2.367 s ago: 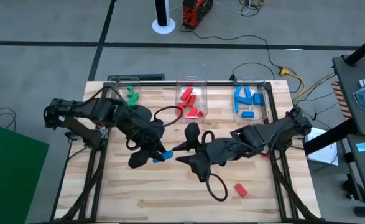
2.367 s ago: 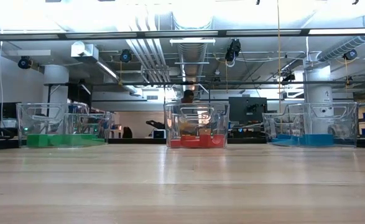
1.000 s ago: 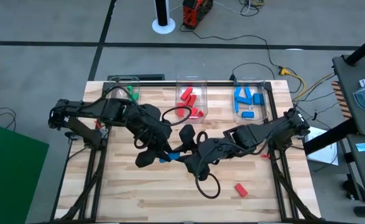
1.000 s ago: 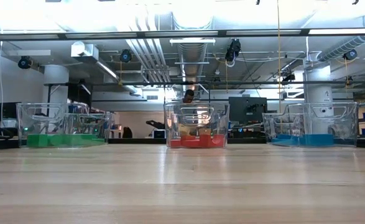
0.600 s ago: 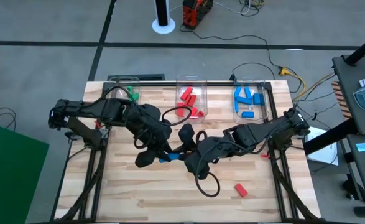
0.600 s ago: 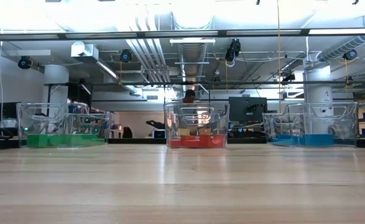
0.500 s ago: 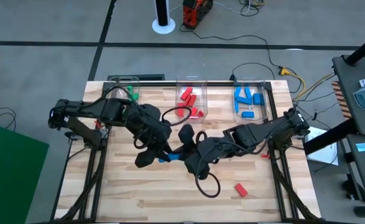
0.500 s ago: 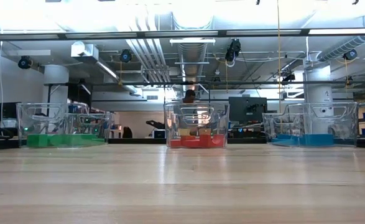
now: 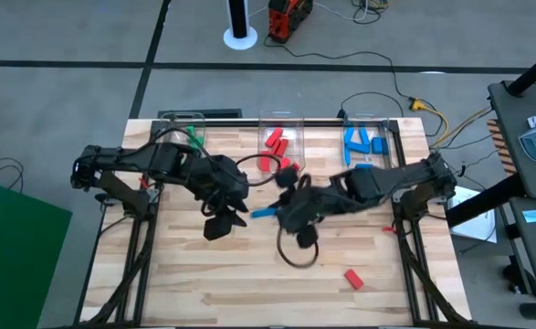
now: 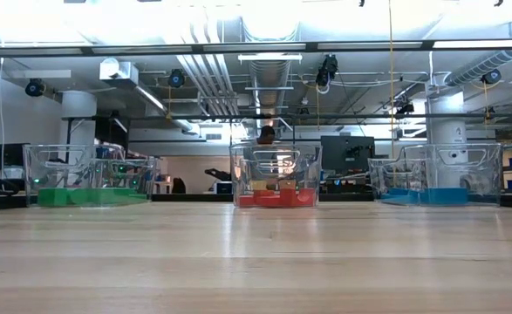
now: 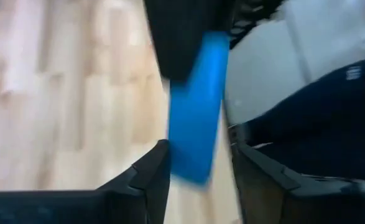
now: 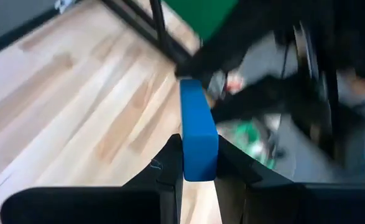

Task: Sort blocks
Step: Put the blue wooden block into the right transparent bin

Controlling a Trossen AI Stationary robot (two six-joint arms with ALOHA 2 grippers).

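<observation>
Blue block (image 12: 198,137) sits clamped in your right tool (image 9: 269,213) above mid-worktop (image 9: 194,274); your left tool (image 9: 240,216), just beside, has its fingers spread and empty. Most blocks are already binned by colour; one red block (image 9: 352,279) lies loose near the front edge.

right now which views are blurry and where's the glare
Left wrist view: blue block smeared by motion blur. Right wrist view: block sharper, background streaked. Low view: ceiling lights blown out, sheen on the table. High view: evenly lit.
</observation>
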